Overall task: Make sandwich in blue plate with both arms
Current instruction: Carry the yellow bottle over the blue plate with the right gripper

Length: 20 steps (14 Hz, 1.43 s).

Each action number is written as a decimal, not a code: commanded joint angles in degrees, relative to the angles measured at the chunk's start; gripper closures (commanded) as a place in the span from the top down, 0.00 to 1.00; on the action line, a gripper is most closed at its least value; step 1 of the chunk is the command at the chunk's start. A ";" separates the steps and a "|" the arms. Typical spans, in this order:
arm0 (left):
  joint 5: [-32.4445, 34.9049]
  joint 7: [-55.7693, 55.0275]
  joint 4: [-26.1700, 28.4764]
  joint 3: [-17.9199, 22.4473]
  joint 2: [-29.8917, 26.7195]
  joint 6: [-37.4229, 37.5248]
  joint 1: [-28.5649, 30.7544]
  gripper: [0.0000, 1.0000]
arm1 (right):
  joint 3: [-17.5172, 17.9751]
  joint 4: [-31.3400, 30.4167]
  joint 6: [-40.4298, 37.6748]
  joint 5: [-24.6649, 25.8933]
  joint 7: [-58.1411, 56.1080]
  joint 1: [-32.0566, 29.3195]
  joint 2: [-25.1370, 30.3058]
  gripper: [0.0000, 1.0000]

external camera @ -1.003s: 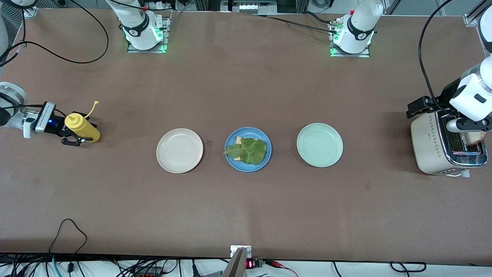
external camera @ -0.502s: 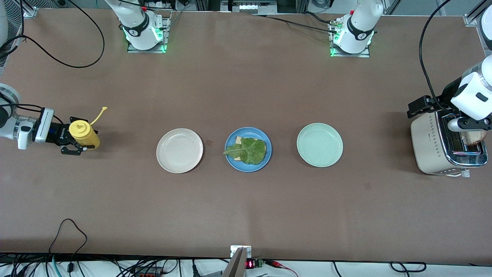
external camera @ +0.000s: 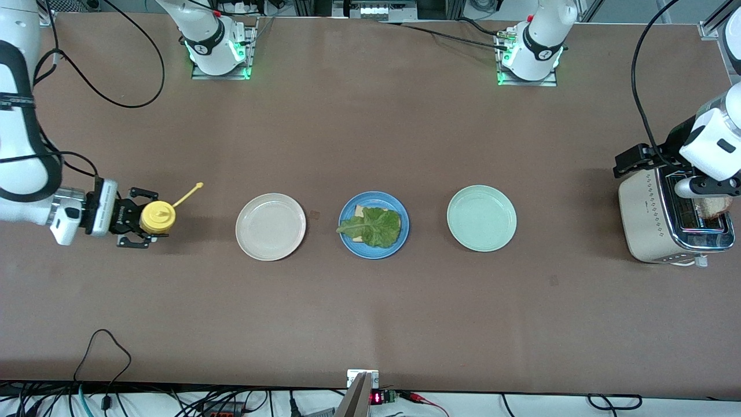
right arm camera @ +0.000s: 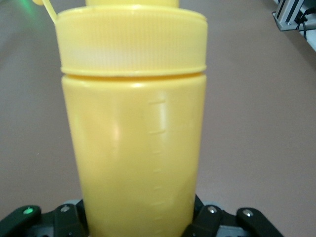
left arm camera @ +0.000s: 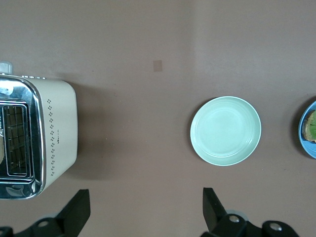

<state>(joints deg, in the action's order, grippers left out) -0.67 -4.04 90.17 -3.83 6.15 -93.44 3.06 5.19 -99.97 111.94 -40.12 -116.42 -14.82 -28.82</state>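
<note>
Right gripper (external camera: 140,226) carried yellow bottle (external camera: 157,216) toward cream plate (external camera: 270,226) — bottle now upright

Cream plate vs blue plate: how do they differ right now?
Color: the cream plate is off-white, the blue plate medium blue.
Load: the cream plate is bare; the blue plate holds a bread slice with a lettuce leaf on top.
Place: the cream plate lies toward the right arm's end, the blue plate mid-table.
Shared: both round, shallow, flat on the table.

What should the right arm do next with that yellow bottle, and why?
Probably carry the yellow squeeze bottle in the right gripper over to the blue plate: the lettuce there lies uncovered on bread, with no sauce or top slice.
</note>
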 commanded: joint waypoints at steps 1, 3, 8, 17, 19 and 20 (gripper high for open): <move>1.11 0.78 -0.26 -0.48 -0.79 0.80 0.28 1.00 | -0.35 -1.54 2.66 3.89 8.45 4.35 4.20 0.00; 1.11 0.78 -0.26 -0.48 -0.79 0.80 0.28 1.00 | -0.35 -1.37 3.37 7.49 15.92 6.99 5.34 0.00; 0.93 0.78 -0.26 -0.30 -0.70 0.80 0.37 1.00 | -0.35 -1.11 6.43 14.80 31.31 13.05 6.85 0.00; 0.93 0.78 -0.17 -0.04 -0.70 0.80 0.37 1.00 | -0.26 -1.02 12.68 36.75 56.79 28.08 6.85 0.00; 0.93 0.78 -0.17 -0.04 -0.70 0.89 0.37 1.00 | -0.26 -1.02 12.69 42.03 64.00 31.86 6.32 0.00; 0.93 0.78 -0.17 0.05 -0.70 0.98 0.37 1.00 | 0.08 -1.02 12.69 44.40 66.82 33.00 5.80 0.00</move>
<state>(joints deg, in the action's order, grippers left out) -0.67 -4.04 90.16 -3.72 6.11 -93.44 3.11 5.37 -100.14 123.95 0.14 -54.97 15.76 -23.48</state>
